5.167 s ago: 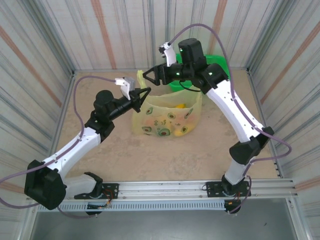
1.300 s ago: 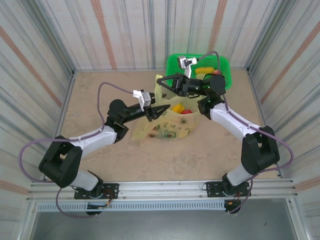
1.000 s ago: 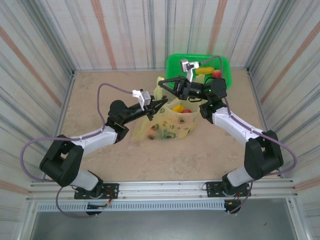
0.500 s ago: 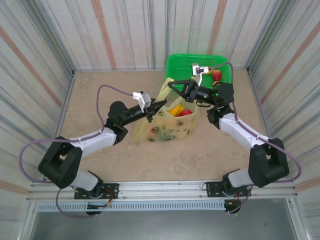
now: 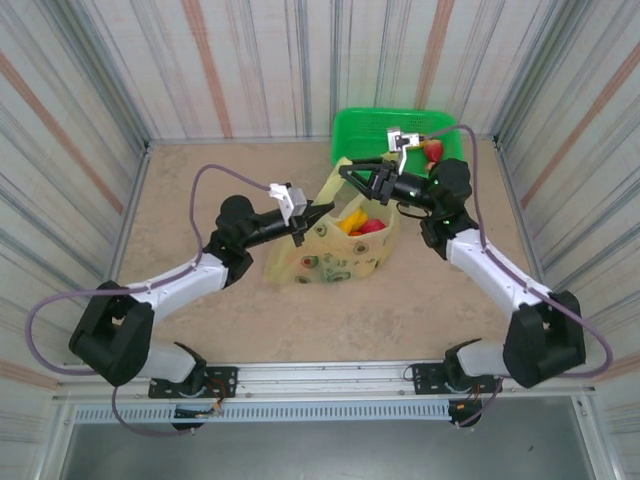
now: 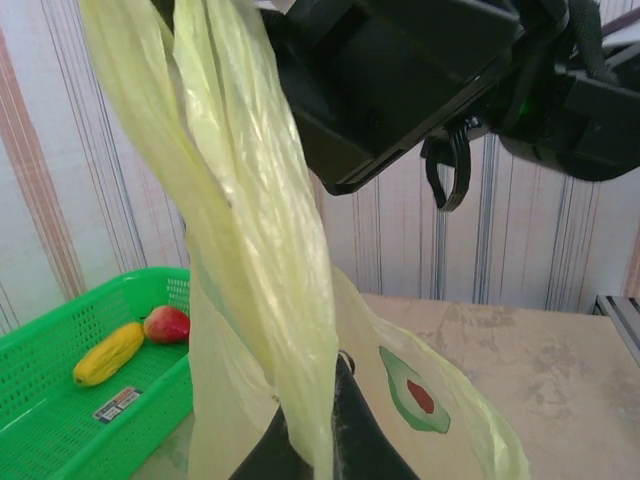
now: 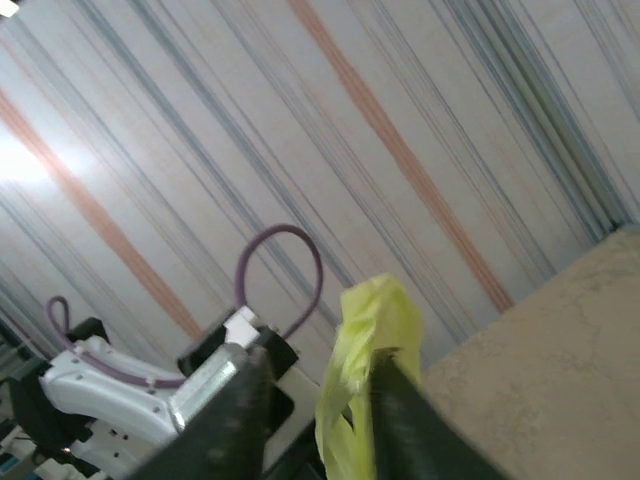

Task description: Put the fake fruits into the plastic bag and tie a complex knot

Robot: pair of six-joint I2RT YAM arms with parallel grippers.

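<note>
plastic bag [image 5: 335, 255], left claw [image 5: 315, 210] pinching it, right claw [image 5: 347, 175] parted

Thin translucent yellow-green plastic bag [image 6: 260, 230], crinkled, with a faint sheen; smooth, glossy red and yellow plastic fruits [image 5: 372, 226]; green moulded-plastic mesh basket [image 6: 50, 350], semi-gloss; matt, mottled beige tabletop [image 5: 200, 190]; white arm shells [image 5: 490, 268] of smooth plastic, joints matt black.

No word or number can be read anywhere. A small white sticker [image 6: 118, 403] with dark and red print lies on the floor of the green basket [image 6: 40, 330], but the print is too small to make out. The yellow-green bag [image 6: 455, 405] carries printed avocado pictures, without legible lettering.
</note>
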